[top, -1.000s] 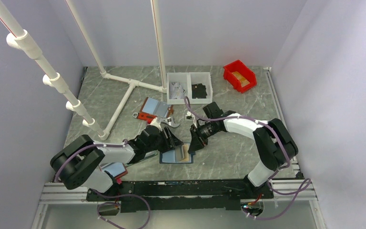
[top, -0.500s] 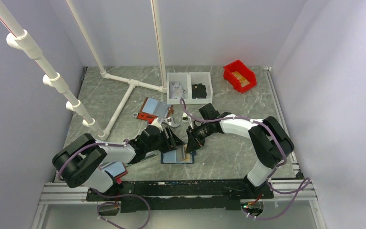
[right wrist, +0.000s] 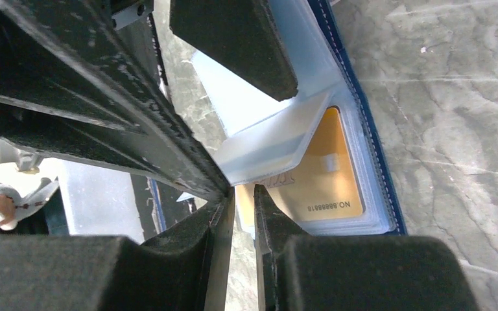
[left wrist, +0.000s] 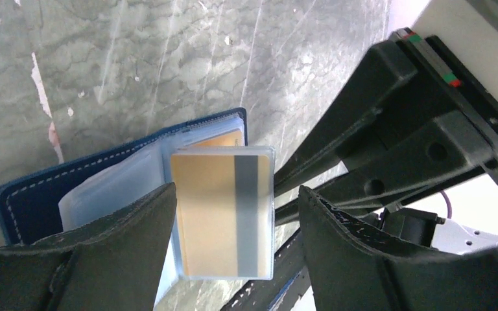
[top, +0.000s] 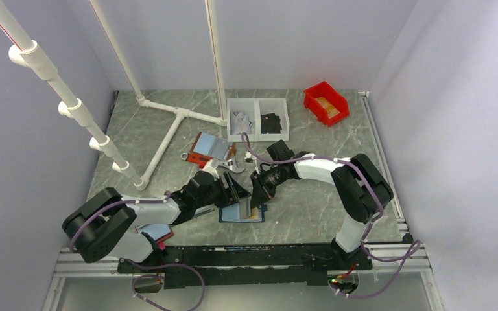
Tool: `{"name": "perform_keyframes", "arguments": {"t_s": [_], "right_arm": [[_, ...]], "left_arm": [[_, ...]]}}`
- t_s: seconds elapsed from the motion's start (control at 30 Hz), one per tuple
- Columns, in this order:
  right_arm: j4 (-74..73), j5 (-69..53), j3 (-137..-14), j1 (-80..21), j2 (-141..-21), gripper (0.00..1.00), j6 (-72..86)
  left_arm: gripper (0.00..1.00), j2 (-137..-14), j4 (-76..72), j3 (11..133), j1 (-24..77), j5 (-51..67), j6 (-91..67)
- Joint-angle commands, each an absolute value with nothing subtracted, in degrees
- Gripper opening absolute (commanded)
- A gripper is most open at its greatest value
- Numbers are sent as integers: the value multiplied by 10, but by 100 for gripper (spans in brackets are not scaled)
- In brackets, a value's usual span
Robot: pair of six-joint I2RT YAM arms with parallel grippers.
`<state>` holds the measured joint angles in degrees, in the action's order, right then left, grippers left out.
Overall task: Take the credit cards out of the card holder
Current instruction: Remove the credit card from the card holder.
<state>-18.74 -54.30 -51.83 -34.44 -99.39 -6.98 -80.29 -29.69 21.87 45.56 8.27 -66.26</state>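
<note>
Where the left gripper [left wrist: 237, 197] gapes, the gold card [left wrist: 204, 220] lies sleeved.

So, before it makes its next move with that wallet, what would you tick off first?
1. Open card holder lying on the table: ok.
2. Grip: right tool shut on the edge of the sleeved gold card: not ok, still part open.
3. That card out of its sleeve: not ok, fully inside.
4. Other arm: left tool open, straddling that card: ok.
5. Holder pinned down by the left tool: cannot tell.
6. Holder emptied: not ok, a second gold card sits in its pocket.
</note>
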Motion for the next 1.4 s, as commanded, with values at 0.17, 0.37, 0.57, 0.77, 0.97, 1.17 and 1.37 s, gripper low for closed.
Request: {"name": "perform_keyframes", "arguments": {"t_s": [0.17,0.37,0.57,0.77,0.97,1.17,1.37], "right_arm": [[-137,-619,-547,-347,-1029,20,-6],[-133,-624,-549,-348,-1030,20,-1],[-120,-643,-548,-349,-1039,21,22],[-116,-650,-548,-351,-1042,22,29],[-117,-650,-550,-351,-1048,21,31],[-118,-652,-551,-352,-1052,11,30],[-119,-650,-553,-353,-1052,6,29]], "left_arm": [[74,-685,-262,166,454,55,-650],[73,-640,-225,157,455,70,-629],[73,-657,-257,165,457,108,-610],[72,-689,-258,175,469,101,-611],[67,-704,-254,185,473,97,-613],[62,-685,-234,181,474,84,-613],[58,-659,-201,178,474,66,-614]]}}
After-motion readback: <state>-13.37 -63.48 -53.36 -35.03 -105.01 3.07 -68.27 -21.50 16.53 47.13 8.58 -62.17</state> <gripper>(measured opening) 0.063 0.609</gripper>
